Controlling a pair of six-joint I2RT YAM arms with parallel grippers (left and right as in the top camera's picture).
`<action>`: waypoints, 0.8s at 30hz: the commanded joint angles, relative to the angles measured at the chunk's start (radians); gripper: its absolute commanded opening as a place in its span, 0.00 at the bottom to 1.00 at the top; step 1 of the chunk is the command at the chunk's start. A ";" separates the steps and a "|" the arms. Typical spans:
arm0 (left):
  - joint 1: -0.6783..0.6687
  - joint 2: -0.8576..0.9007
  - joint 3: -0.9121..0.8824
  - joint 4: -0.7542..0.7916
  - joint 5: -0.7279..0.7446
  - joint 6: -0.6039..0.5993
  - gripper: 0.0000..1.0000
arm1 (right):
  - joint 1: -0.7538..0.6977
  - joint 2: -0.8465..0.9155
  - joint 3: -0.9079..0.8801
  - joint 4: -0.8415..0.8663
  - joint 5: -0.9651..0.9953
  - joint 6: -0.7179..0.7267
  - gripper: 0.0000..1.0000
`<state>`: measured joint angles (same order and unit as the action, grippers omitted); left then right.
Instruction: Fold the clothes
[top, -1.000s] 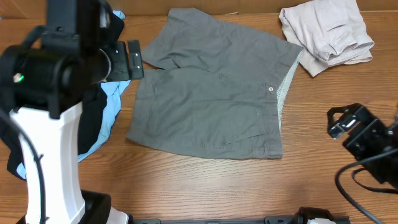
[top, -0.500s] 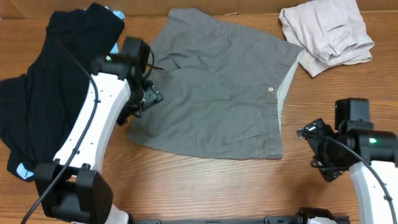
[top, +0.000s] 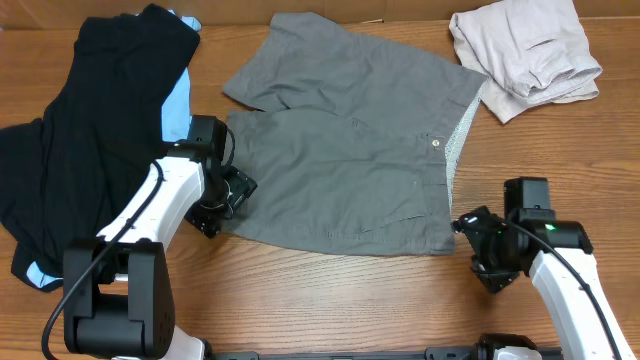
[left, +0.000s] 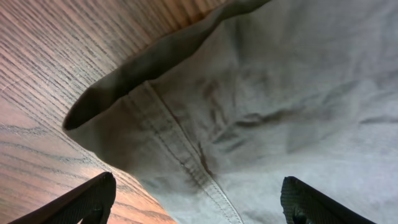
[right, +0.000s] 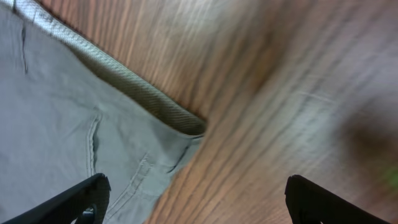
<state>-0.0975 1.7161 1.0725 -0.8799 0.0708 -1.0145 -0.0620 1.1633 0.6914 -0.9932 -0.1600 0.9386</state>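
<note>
Lying flat in the middle of the tabletop (top: 330, 300), nearer its far edge, the grey shorts (top: 345, 150) are spread out. The left gripper (top: 238, 192) is placed at their near-left hem corner, and the right gripper (top: 468, 228) at their near-right waistband corner. Both jaws are opened wide and nothing is gripped.

No readable text, labels or numbers anywhere.

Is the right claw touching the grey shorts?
Cannot tell. Right wrist view: open right claw straddles a corner of the grey shorts; neither contact nor gap shows.
</note>
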 joint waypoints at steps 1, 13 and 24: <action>0.000 -0.008 -0.029 0.014 -0.049 -0.035 0.88 | 0.067 0.033 -0.012 0.038 -0.016 0.005 0.93; 0.000 -0.002 -0.111 0.129 -0.048 -0.067 0.11 | 0.153 0.097 -0.012 0.080 -0.018 0.054 0.90; -0.001 -0.002 -0.150 0.185 -0.045 -0.063 0.04 | 0.153 0.121 -0.039 0.158 0.001 0.069 0.85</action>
<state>-0.0975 1.7161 0.9379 -0.6941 0.0372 -1.0725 0.0860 1.2682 0.6720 -0.8486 -0.1753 0.9909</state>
